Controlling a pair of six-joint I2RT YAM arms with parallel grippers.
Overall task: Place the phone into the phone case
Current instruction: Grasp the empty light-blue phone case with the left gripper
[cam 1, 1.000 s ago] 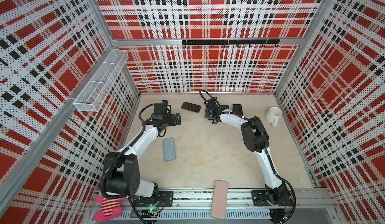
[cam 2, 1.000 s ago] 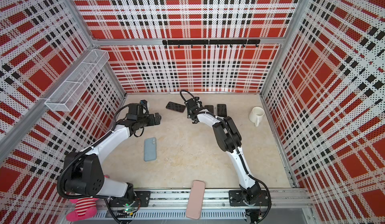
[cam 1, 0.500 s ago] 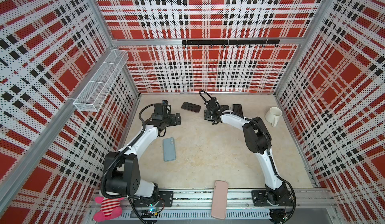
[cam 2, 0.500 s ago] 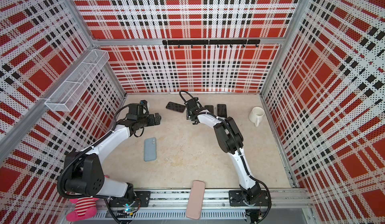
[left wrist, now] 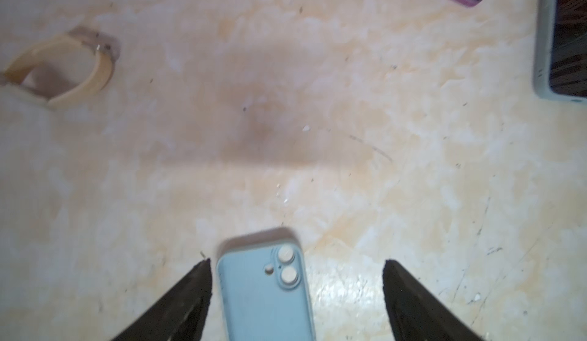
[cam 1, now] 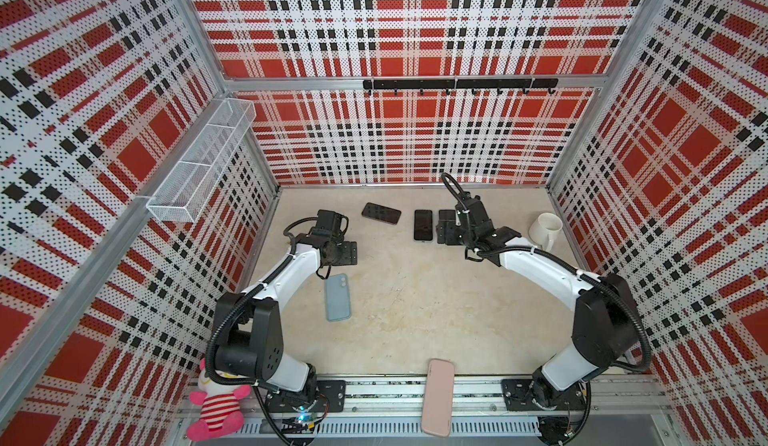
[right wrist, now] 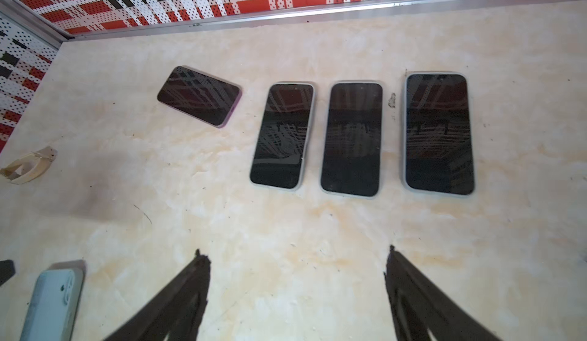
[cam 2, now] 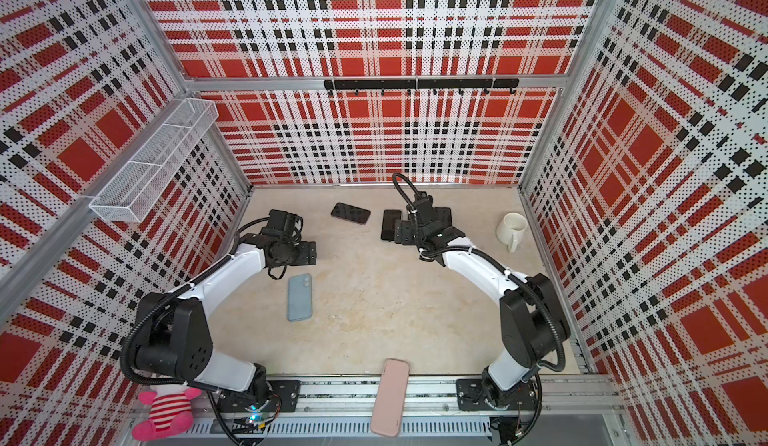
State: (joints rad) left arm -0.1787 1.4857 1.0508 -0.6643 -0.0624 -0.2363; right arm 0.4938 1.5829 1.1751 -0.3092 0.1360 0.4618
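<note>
A light blue phone case (cam 1: 337, 297) lies back up on the table, left of the middle; whether a phone is inside I cannot tell. My left gripper (cam 1: 343, 257) hovers over its camera end, open. In the left wrist view the case (left wrist: 263, 291) sits between the fingers, closer to one fingertip (left wrist: 203, 269), untouched. Several dark-screened phones lie face up in the right wrist view: an angled purple-rimmed phone (right wrist: 199, 95) and three phones side by side (right wrist: 351, 139). My right gripper (right wrist: 296, 257) hangs open and holds nothing, just in front of that row (cam 1: 423, 224).
A pink case (cam 1: 436, 397) lies across the front rail. A white mug (cam 1: 545, 229) stands at the back right. A beige strap loop (left wrist: 63, 69) lies near the left wall. A plush toy (cam 1: 216, 406) sits at the front left, a wire basket (cam 1: 199, 165) hangs on the left wall.
The right arm has swung to the right, carrying its gripper away from the left end of the phone row. The left gripper has edged toward the blue case.
</note>
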